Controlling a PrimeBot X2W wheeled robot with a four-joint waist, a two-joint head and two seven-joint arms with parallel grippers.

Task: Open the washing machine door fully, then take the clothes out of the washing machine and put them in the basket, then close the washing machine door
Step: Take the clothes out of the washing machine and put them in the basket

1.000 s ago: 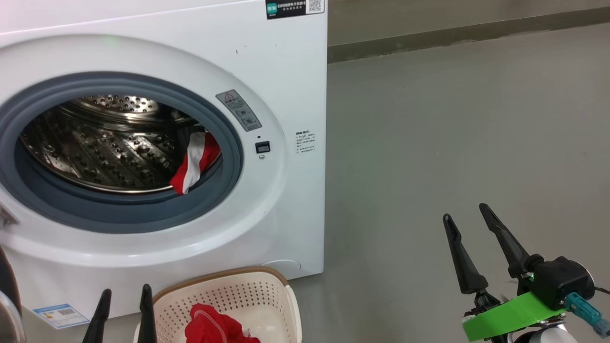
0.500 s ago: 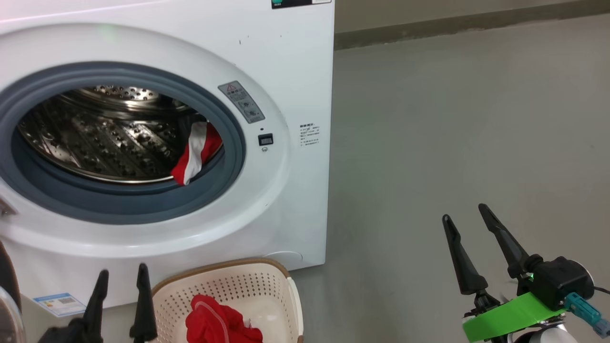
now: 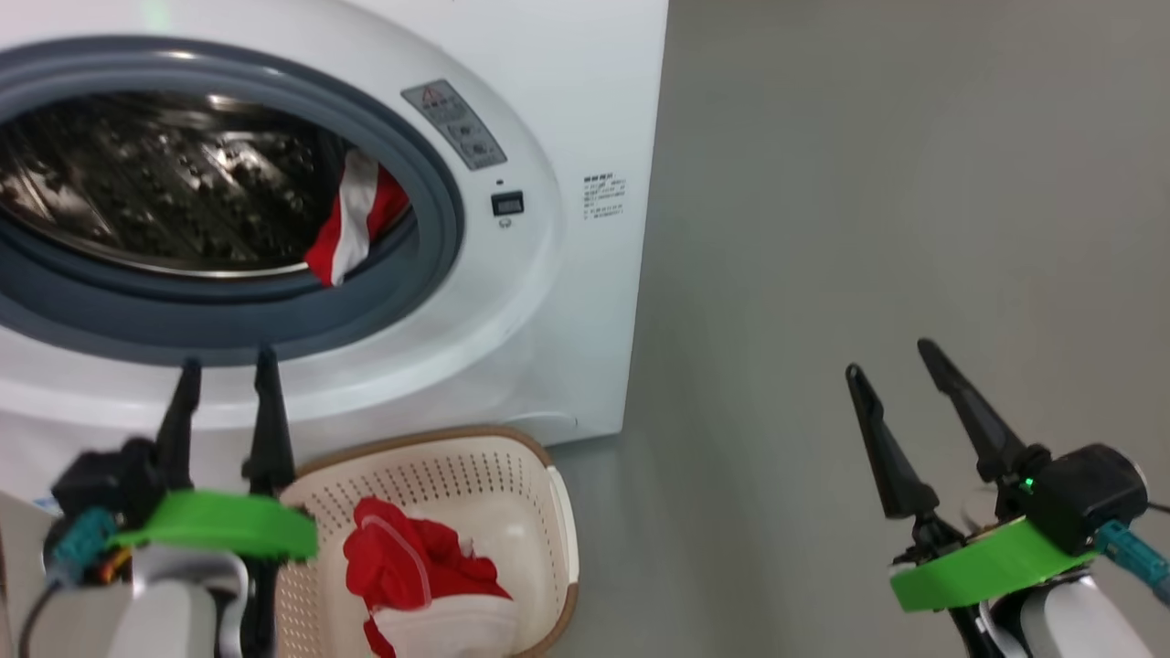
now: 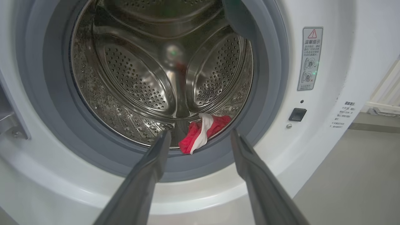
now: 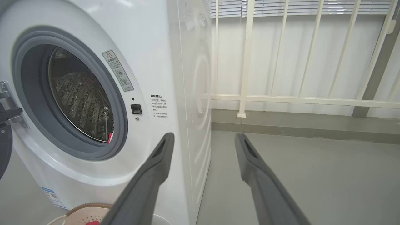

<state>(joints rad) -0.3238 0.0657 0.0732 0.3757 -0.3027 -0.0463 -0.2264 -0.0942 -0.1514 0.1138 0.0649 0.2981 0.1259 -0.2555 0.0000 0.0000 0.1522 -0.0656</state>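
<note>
Washing machine (image 3: 567, 302): cut off at 12 and 9 o'clock in the head view, drum (image 3: 155, 183) smeared by blur, printed label (image 3: 605, 196) too small to read. Basket (image 3: 457, 475): 9 o'clock side hidden behind the left gripper (image 3: 227, 359), base cropped at 6 o'clock. Door (image 5: 3, 150): cropped to a dark sliver at 9 o'clock of the right wrist view.

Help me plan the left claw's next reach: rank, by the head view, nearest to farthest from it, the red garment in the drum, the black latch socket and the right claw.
1. Red garment, in the drum, up-right of the left claw.
2. Black latch socket, further right on the washing machine front.
3. Right claw, far right.
</note>
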